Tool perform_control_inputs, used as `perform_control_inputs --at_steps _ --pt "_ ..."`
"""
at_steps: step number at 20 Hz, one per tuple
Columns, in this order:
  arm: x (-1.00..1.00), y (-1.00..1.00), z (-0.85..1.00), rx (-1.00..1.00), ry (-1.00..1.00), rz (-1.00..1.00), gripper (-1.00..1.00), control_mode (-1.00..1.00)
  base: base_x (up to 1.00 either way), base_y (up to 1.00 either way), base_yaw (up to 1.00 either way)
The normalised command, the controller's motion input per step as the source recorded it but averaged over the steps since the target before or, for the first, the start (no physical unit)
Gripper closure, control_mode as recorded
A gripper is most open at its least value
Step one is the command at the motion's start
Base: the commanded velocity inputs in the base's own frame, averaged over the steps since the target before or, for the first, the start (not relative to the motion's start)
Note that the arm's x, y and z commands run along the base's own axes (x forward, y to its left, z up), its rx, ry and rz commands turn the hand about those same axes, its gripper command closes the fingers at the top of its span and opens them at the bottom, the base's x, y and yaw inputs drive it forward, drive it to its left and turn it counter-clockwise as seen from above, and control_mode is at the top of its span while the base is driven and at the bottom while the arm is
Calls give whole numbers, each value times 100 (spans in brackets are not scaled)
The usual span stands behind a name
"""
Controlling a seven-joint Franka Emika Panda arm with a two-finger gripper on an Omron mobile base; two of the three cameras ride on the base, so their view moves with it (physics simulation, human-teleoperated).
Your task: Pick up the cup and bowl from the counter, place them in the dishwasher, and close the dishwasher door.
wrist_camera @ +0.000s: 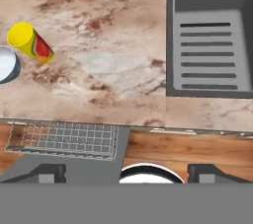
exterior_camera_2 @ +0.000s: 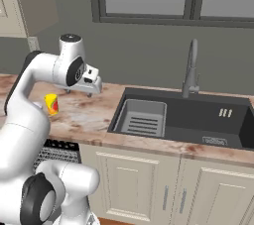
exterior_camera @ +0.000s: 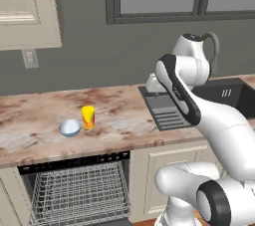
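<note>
Claw [exterior_camera_2: 91, 88] is spread wide with nothing held, hovering above the long marbled beige-pink bench [exterior_camera: 124, 115] with reddish-brown streaks, between the cup and the sink. The small yellow tumbler-shaped cup [exterior_camera: 88, 117], red-orange patch on its side, is seen upright on the bench, just beside the small round pale blue-white bowl [exterior_camera: 69, 128]; whether they touch cannot be told. Both sit well left of the dark grey sink basin [exterior_camera_2: 198, 120] with its ribbed drainer insert [wrist_camera: 207, 53]. Below them, the under-counter dishwasher [exterior_camera: 74, 163] with black control strip is open, its wire-grid rack [exterior_camera: 79, 192] pulled out. Step in hand is judged to be the reach for the cup. The claw should be carried left and lowered over the cup, with jaws set across its narrow round body and the bowl side avoided, so the bowl is not knocked. The cup is smooth, rigid and tapered, so a grip low on the wall is advised. The bowl is shallow with a thin rim, so a rim pinch is likely needed later.
</note>
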Motion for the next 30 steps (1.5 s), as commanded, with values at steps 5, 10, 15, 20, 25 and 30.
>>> perform_control_inputs --at_steps 5,10,15,20,25,30 --pt "10 22 -10 1 0 0 -100 -100 0 0 0" --pt "9 25 -20 2 0 0 -100 -100 0 0 0" --pt "13 34 -18 1 0 0 -100 -100 0 0 0" --pt "19 39 -10 4 0 0 -100 -100 0 0 0" --pt "12 45 -20 6 0 0 -100 -100 0 0 0" --pt "12 40 -18 1 0 0 -100 -100 0 0 0"
